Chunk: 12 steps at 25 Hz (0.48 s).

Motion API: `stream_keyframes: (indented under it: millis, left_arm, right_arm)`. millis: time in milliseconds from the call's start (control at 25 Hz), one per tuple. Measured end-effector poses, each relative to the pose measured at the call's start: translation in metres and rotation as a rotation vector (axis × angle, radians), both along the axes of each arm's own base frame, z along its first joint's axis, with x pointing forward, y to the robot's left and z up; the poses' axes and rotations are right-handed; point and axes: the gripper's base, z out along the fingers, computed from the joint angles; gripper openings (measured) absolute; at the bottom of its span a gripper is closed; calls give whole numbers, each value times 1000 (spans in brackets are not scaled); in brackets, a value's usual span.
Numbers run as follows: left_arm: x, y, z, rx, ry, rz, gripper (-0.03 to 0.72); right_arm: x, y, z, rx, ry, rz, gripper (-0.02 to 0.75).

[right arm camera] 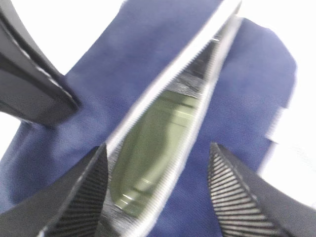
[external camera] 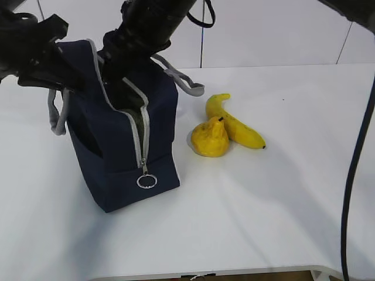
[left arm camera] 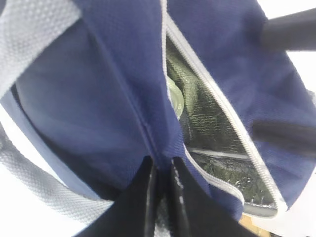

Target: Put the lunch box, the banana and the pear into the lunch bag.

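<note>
Lunch bag (external camera: 126,149): boxy navy-blue fabric, upright on white desk (external camera: 263,205), left of centre. Grey zipper (external camera: 142,132) run open down the near end, metal ring pull (external camera: 146,181) hanging low; grey webbing handles (external camera: 186,82) draped over both sides. Silver foil lining visible through the gap (left wrist view).

Lunch box (right arm camera: 153,148): sage-green lid, seen inside the bag through the zipper slit; base hidden.

Pear (external camera: 210,138): squat, lumpy, yellow, short dark stem; on desk right of bag, clear of it.

Banana (external camera: 234,122): curved, yellow, dark tip; lying behind pear and touching it.

Left end effector (left arm camera: 162,197): clenched on a pinched fold of the bag's navy fabric at the top edge beside the opening.

Right end effector (right arm camera: 158,197): released, ribbed fingers (right arm camera: 237,197) spread wide either side of the zipper slit, above the lunch box, nothing between them.
</note>
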Motion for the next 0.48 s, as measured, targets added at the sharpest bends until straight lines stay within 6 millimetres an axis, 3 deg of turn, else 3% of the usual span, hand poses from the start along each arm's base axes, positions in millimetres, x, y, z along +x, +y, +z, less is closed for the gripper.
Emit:
stream_keyframes:
  millis: [320, 480]
  left_arm:
    - [-1, 1, -1, 12, 3, -8, 0]
    - [-1, 0, -1, 10, 4, -9, 0]
  right_arm:
    - [-1, -5, 15, -21, -58, -4, 515]
    - [-5, -19, 37, -82, -149, -44, 515]
